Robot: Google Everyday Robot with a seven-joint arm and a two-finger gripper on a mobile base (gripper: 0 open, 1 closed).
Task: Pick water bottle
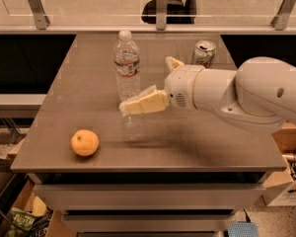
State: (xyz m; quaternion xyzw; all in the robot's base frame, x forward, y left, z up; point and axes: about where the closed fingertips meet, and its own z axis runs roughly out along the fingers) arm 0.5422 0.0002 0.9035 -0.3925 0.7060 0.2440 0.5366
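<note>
At the center of the frame, the gripper (149, 85) hangs just right of the water bottle (127, 65) with its fingers spread.

The tall clear ribbed plastic water bottle (127, 65) looks glossy, and its white cap is smooth. The short green-and-white soda can (203, 53) has a shiny metal top. The grey-brown counter (212, 142) is smooth and matt (with a faint sheen). The cream claw (145, 100), just right of the bottle's base, looks like matt plastic. The rounded white arm shell (256, 93) is smooth and glossy. The round orange fruit (85, 142) has dull skin.
</note>
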